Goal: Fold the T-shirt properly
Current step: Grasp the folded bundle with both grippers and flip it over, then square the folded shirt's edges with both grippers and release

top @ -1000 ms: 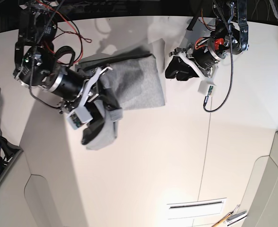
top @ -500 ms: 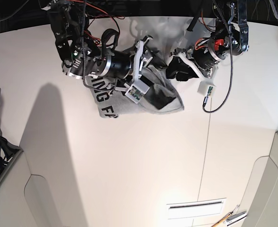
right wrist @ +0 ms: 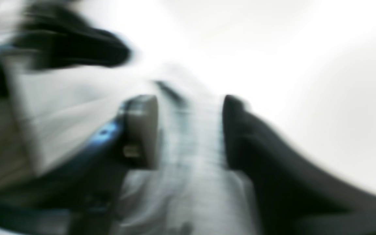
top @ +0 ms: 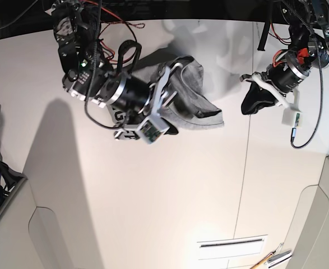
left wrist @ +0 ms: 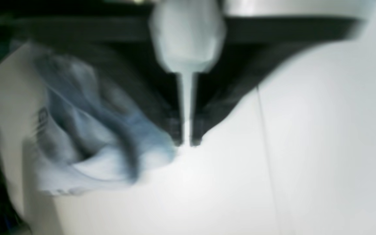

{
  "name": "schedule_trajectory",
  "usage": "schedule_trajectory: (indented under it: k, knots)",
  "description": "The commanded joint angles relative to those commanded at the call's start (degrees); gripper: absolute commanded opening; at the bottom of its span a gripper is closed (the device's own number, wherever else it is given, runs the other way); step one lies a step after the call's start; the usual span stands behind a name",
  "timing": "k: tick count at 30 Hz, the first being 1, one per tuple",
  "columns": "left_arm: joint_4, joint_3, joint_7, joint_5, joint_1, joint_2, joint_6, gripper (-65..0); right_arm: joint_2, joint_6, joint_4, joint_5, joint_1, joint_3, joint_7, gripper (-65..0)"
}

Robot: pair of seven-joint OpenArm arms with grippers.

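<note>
Grey T-shirt [top: 192,101] bunched, partly folded w/ creases.

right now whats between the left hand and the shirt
Only a bare stretch of white table separates the left hand from the shirt, as the base view shows.

The base cam looks down from above, w/ both arms coming in at its top edge; it's the farthest of the three & takes in most of the white table [top: 170,196]. The L wrist cam sits close behind its gripper [left wrist: 187,143], facing past the tips to the table. The R wrist cam looks out btwn its own fingers [right wrist: 142,130], v. near the grey T-shirt [right wrist: 204,195]. Both wrist views share the shirt & tabletop w/ base.
</note>
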Motion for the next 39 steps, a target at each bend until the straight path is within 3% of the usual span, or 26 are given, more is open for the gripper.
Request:
schedule_trajectory:
  k: [2,6,11,14,18,24,27,35,36,39]
  knots:
    - [5.0,0.4,-0.2,-0.5,1.5,0.0,0.0,-65.0,0.0,-2.03,-0.2,-1.5,1.8,4.0,0.0,-65.0]
    - [8.0,3.1,-0.2,-2.0,3.2,0.3,0.0,-65.0,0.0,-2.21,-3.8,-1.2,4.6,10.9,0.5,-65.0]
    - [8.0,14.0,-0.2,-1.0,3.9,0.3,0.0,-65.0,0.0,-1.88,-15.1,0.7,7.7,13.4,3.3,-65.0]
    - [7.6,20.6,-0.2,1.9,4.2,0.3,0.5,-65.0,0.0,1.7,-21.4,4.0,9.3,13.3,3.4,-65.0]
    - [4.5,24.6,-1.0,5.0,5.2,0.3,2.6,-65.0,0.0,3.26,-25.1,6.1,9.2,13.3,3.5,-65.0]
    - [-2.6,23.7,-4.1,12.7,4.1,0.3,3.1,-65.0,0.0,3.23,-25.7,6.0,9.1,13.3,3.4,-65.0]
    - [-4.9,20.3,-4.1,12.7,2.4,0.3,5.4,-65.0,0.0,3.23,-25.7,6.1,9.1,13.3,3.4,-65.0]
    - [-5.2,8.3,-4.6,12.3,0.1,0.2,5.4,-65.0,0.0,3.23,-25.7,6.1,9.1,13.3,3.4,-65.0]
    - [-5.1,7.6,-4.2,10.9,0.1,0.1,5.2,-65.0,0.0,3.23,-25.7,6.1,9.1,13.3,3.4,-65.0]
    - [-4.1,6.6,-1.4,5.0,0.2,0.0,-0.7,-65.0,0.0,3.23,-25.7,5.6,9.2,13.3,3.5,-65.0]
